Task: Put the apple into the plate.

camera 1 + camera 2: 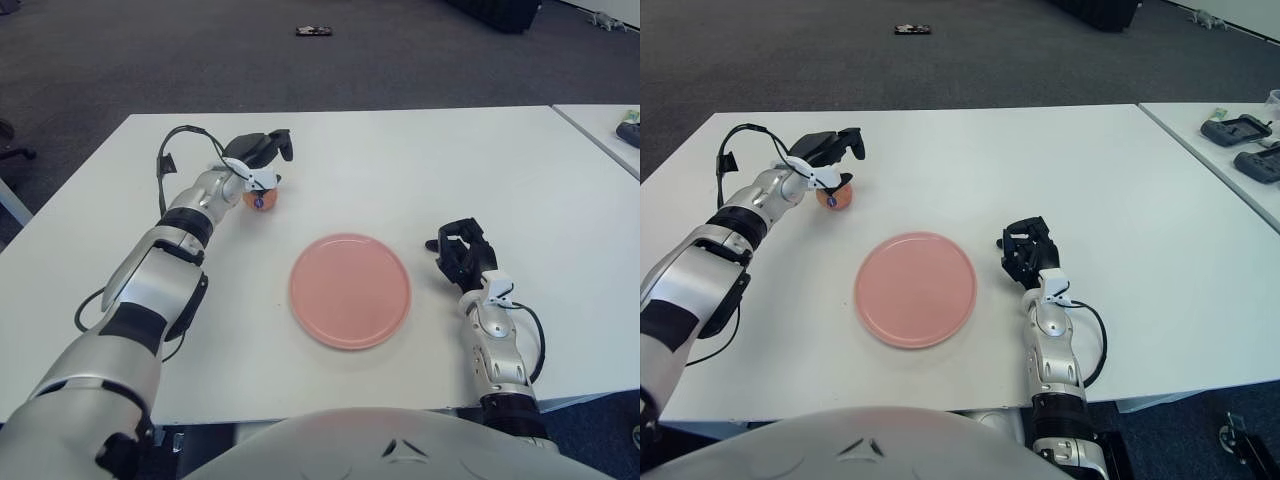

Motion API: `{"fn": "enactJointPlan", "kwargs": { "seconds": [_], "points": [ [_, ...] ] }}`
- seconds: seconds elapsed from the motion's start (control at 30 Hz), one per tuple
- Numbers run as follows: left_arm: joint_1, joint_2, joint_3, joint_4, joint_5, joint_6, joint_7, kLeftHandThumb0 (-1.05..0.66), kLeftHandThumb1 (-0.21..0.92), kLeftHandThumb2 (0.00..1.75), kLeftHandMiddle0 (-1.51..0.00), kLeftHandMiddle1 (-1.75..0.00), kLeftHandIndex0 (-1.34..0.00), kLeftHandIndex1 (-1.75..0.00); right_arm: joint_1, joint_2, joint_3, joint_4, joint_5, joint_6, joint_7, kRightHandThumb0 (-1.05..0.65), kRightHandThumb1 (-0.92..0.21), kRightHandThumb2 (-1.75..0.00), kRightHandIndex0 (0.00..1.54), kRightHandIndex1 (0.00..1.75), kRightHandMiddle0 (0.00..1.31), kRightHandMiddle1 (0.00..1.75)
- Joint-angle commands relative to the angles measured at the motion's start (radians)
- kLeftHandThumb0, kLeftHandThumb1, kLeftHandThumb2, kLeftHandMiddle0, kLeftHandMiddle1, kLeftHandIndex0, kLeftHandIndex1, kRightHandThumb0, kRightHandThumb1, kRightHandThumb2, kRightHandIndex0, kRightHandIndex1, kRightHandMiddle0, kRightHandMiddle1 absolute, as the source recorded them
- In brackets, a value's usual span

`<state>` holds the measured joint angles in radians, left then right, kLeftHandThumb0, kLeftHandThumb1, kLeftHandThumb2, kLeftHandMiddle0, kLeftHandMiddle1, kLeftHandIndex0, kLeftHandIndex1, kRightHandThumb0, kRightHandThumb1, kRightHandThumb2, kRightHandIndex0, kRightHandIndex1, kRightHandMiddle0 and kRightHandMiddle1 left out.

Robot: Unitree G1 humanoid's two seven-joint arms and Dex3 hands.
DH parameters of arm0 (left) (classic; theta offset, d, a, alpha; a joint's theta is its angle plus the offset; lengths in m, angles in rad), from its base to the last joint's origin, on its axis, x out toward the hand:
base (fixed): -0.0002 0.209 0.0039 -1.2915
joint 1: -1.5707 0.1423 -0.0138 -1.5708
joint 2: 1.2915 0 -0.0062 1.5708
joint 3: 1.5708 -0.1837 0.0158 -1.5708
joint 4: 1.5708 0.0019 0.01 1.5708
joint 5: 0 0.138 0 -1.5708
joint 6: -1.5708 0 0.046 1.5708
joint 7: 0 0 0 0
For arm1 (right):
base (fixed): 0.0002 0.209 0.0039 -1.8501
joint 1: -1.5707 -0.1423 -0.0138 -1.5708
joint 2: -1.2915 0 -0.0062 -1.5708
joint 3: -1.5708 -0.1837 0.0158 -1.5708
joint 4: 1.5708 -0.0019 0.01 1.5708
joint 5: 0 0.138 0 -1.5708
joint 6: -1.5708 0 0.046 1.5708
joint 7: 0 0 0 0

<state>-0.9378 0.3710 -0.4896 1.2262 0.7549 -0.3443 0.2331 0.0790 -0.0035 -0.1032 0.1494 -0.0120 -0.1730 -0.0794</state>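
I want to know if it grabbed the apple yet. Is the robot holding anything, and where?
Cannot be told. The left hand is over the apple, covering its top, but no closed grip shows. The right hand holds nothing.

A white table (420, 160) is standing on dark grey carpet (150, 60). A second white table (1230, 170) is sitting just beside it, carrying dark devices (1240, 128). A small dark object (314, 31) is lying on the carpet beyond.

The plate (350, 290) sits on the table (420, 170) toward its near edge. The apple (263, 199) lies behind and left of it, under the left hand (258, 153). The right hand (463, 252) shows right of the plate.
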Motion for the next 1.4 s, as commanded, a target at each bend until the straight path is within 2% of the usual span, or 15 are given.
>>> {"fn": "enactJointPlan", "kwargs": {
  "seconds": [0.0,0.07,0.27,0.47,0.93,1.37],
  "points": [
    [-0.034,-0.001,-0.052,0.037,0.052,0.057,0.042,-0.96,0.69,0.59,-0.01,-0.19,-0.01,-0.33,-0.014,0.0,-0.002,0.003,0.006,0.006,-0.002,-0.35,-0.86,-0.61,0.45,1.18,0.23,1.75],
    [-0.037,-0.006,-0.064,0.049,0.06,0.071,0.047,-1.01,0.72,0.53,0.0,-0.08,0.0,-0.13,-0.015,-0.001,-0.003,0.005,0.007,0.004,-0.001,-0.35,-0.86,-0.62,0.45,1.19,0.23,1.75],
    [-0.053,-0.021,-0.102,0.083,0.077,0.097,0.016,-1.04,0.74,0.43,0.0,-0.01,0.0,-0.01,-0.014,-0.004,-0.003,0.008,0.003,-0.006,-0.001,-0.35,-0.84,-0.63,0.46,1.2,0.24,1.75],
    [-0.059,-0.028,-0.123,0.098,0.083,0.096,0.001,-1.05,0.76,0.37,0.0,0.0,0.0,0.0,-0.014,-0.005,-0.004,0.01,0.004,-0.009,0.0,-0.36,-0.83,-0.66,0.46,1.22,0.25,1.75],
    [-0.064,-0.052,-0.148,0.121,0.076,0.083,-0.129,-1.05,0.81,0.23,0.0,0.0,0.0,0.0,-0.004,-0.001,-0.001,-0.012,0.003,0.001,-0.002,-0.36,-0.83,-0.66,0.45,1.21,0.25,1.75],
    [-0.064,-0.07,-0.113,0.116,0.015,0.049,-0.306,-1.05,0.82,0.2,0.0,0.0,0.0,0.0,-0.006,0.001,-0.001,-0.012,-0.001,0.008,-0.01,-0.36,-0.82,-0.67,0.46,1.2,0.25,1.75]
  ]
}}
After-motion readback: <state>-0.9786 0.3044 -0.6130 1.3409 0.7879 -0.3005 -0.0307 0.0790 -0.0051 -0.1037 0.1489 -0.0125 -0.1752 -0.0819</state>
